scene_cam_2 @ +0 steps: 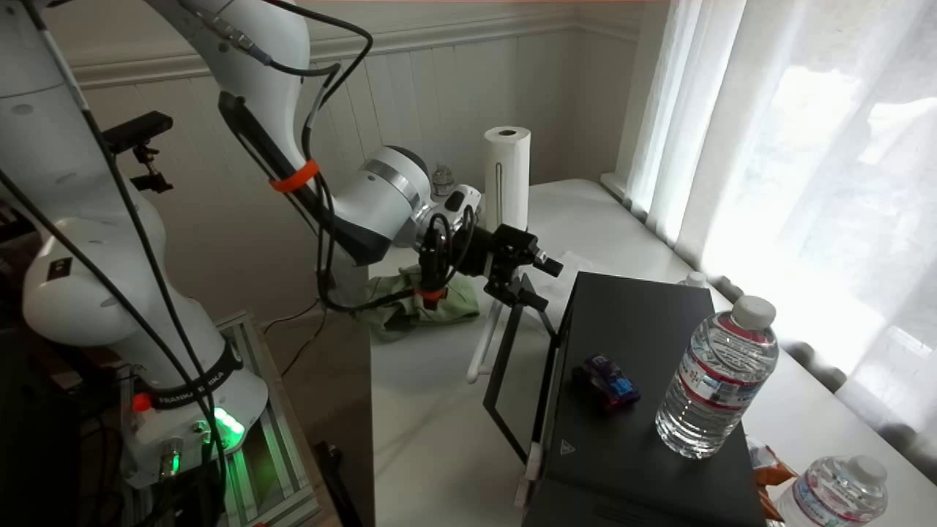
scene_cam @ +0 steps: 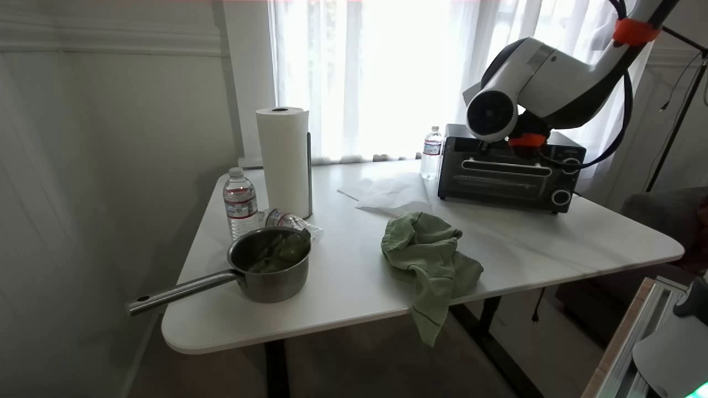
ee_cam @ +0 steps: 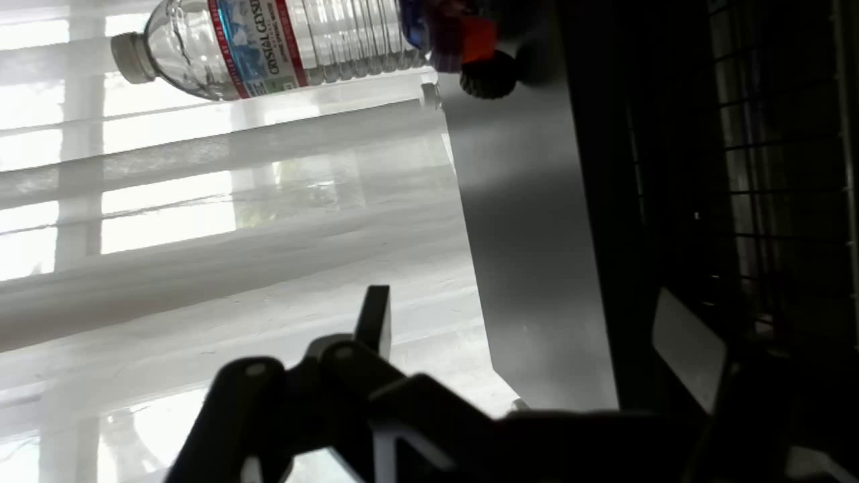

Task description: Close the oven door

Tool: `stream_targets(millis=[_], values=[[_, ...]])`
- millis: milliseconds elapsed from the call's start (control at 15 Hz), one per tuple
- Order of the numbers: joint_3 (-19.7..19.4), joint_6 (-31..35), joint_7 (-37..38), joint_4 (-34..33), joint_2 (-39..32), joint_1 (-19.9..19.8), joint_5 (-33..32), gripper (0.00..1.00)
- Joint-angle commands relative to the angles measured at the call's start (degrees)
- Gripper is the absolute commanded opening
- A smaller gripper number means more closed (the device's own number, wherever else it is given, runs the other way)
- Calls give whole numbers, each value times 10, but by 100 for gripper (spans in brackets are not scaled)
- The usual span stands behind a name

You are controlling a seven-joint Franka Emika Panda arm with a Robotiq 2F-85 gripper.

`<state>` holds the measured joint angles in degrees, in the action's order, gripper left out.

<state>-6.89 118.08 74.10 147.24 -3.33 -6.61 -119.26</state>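
The black toaster oven (scene_cam_2: 644, 307) stands on the white table, also in an exterior view (scene_cam: 567, 152). Its glass door (scene_cam_2: 521, 377) is partly open, tilted out from the oven front. The door's pale handle (scene_cam_2: 483, 344) also shows in an exterior view (scene_cam: 506, 167). My gripper (scene_cam_2: 550, 285) is at the door's upper corner, fingers pointing towards the oven; I cannot tell whether a finger touches the door. In the wrist view the fingers (ee_cam: 535, 329) are wide apart with nothing held between them. The oven's dark inside with wire racks (ee_cam: 772, 168) shows at the right.
A water bottle (scene_cam_2: 717, 384) and a toy car (scene_cam_2: 606, 380) stand on the oven top. Another bottle (scene_cam_2: 834, 494) is behind it. A green cloth (scene_cam: 428, 260), a pot (scene_cam: 276, 282) and a paper towel roll (scene_cam: 282, 160) are elsewhere on the table.
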Motion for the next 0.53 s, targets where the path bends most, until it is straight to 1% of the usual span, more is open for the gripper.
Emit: stream_targets(millis=[0, 200, 467], values=[[4, -43, 48, -4, -25, -2, -44, 100], [11, -65, 65, 7, -18, 2, -56, 100], [31, -90, 85, 37, 19, 17, -66, 100]])
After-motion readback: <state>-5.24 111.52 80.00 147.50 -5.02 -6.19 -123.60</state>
